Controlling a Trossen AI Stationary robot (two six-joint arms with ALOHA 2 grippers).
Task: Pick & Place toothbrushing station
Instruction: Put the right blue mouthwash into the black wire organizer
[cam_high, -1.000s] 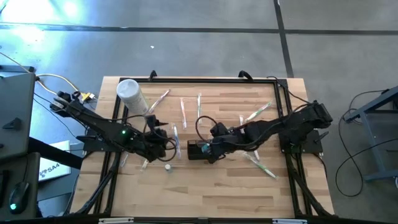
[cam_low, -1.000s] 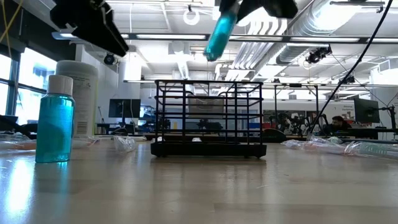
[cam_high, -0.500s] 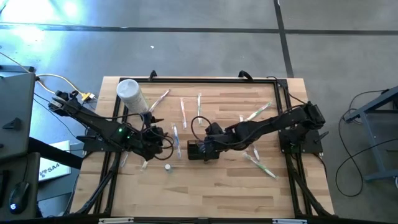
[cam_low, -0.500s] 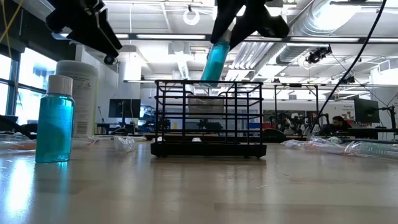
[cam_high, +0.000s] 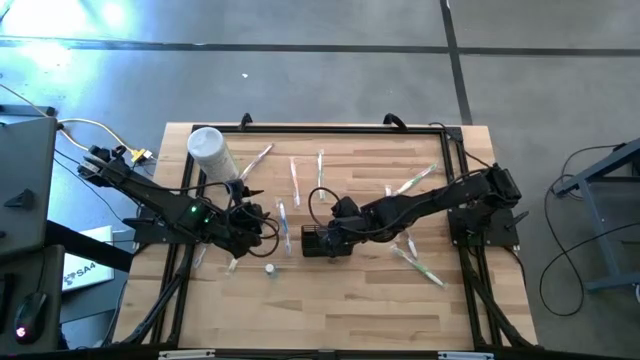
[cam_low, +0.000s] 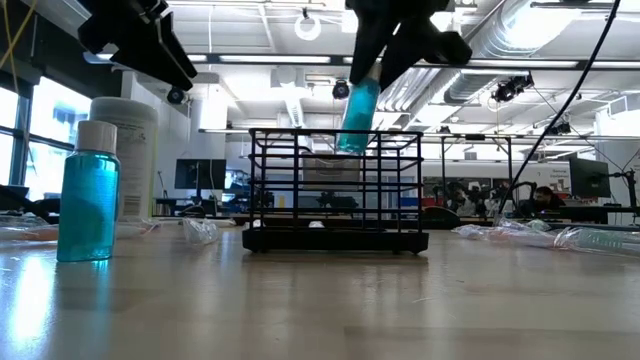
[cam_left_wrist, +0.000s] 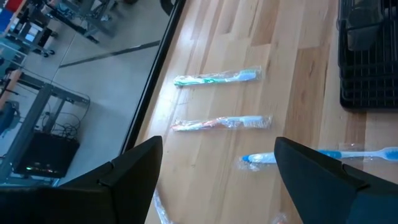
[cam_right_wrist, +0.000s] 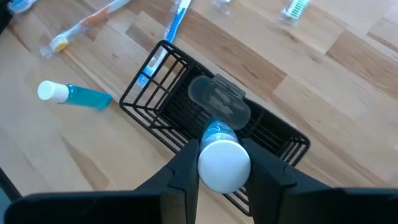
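Black wire toothbrushing station (cam_right_wrist: 211, 118), open-topped, directly below right gripper (cam_right_wrist: 224, 163), fingers pinching white-capped blue bottle (cam_low: 358, 113) tilted over its rim. Pale wooden table (cam_high: 350, 310), wrapped toothbrushes (cam_left_wrist: 216, 77) scattered beyond left gripper (cam_left_wrist: 214, 177), fingers spread and empty. Second blue bottle (cam_low: 88, 192) upright, well aside.

Right pincer (cam_low: 372, 70) lowered blue bottle (cam_low: 358, 115) from above holder box (cam_low: 335, 190) into top opening.
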